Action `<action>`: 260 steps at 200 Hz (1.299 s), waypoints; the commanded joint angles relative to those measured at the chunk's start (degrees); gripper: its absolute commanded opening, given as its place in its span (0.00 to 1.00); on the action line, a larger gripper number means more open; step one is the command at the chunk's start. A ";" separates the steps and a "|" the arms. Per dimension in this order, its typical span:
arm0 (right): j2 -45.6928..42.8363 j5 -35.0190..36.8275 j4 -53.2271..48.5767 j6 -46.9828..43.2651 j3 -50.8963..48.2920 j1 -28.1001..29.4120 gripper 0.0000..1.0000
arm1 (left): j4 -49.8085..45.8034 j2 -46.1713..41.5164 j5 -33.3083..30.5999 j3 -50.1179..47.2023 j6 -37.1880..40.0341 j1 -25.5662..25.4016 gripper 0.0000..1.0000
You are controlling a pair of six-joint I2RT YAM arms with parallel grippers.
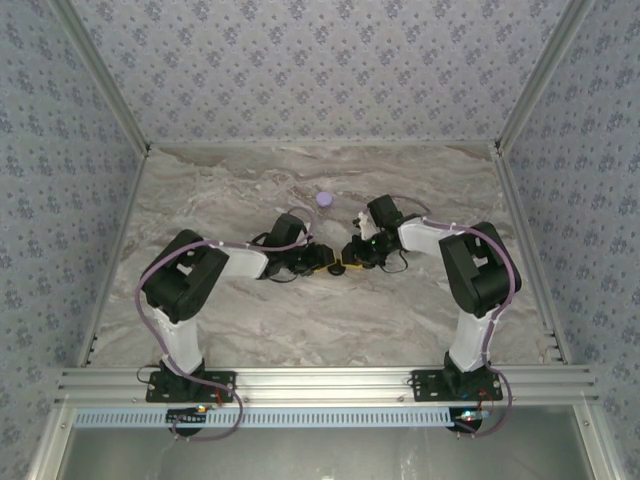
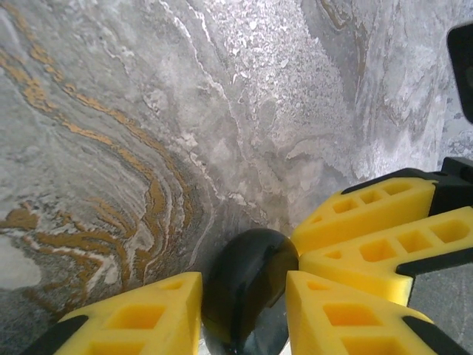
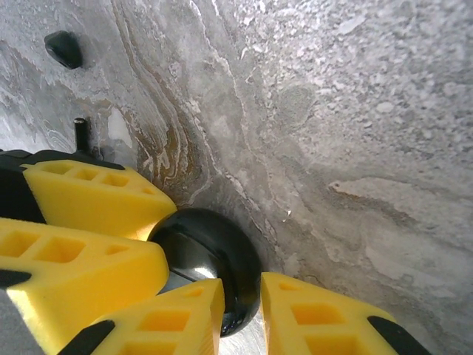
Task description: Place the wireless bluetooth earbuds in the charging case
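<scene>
Case (image 2: pixel 247 274): apparently unopened, between the claws
Left claw (image 2: pixel 244 303): part open around case
Right claw (image 3: pixel 242 299): closed on case
Earbud (image 3: pixel 63 48): lying loose, none inserted
Remaining: opening, both insertions

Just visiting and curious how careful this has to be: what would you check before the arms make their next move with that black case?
1. Left fingers on either side of the charging case: ok.
2. Right fingers on the same case: ok.
3. Case lid open: cannot tell.
4. One earbud lying free on the table: ok.
5. Second earbud found: cannot tell; a small black stub stands near the fingers.
</scene>
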 commanded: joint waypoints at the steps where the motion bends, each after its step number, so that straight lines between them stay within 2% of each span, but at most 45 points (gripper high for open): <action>1: 0.69 0.96 0.75 1.55 -1.68 0.13 0.23 | 3.31 2.38 2.88 -0.41 -1.03 -1.31 0.32; 101: 0.07 -1.51 2.53 2.99 -2.23 -0.92 0.22 | 3.93 2.54 3.38 0.08 -1.72 -1.26 0.35; 143: -1.68 0.15 2.20 3.01 -2.81 -1.14 0.23 | 3.79 2.12 2.78 -0.07 -1.73 -1.30 0.24; 189: -8.69 1.61 2.29 1.52 -5.18 -3.42 0.33 | 1.31 -1.67 0.38 -0.76 2.08 -0.83 0.18; 221: -15.11 -1.26 2.93 -2.04 -6.81 -6.10 0.38 | -0.18 -6.87 1.17 -0.49 7.66 0.88 0.18; 260: -22.26 -11.24 6.05 -7.24 -8.38 -9.79 0.40 | -0.56 -14.62 5.03 0.01 14.10 4.21 0.19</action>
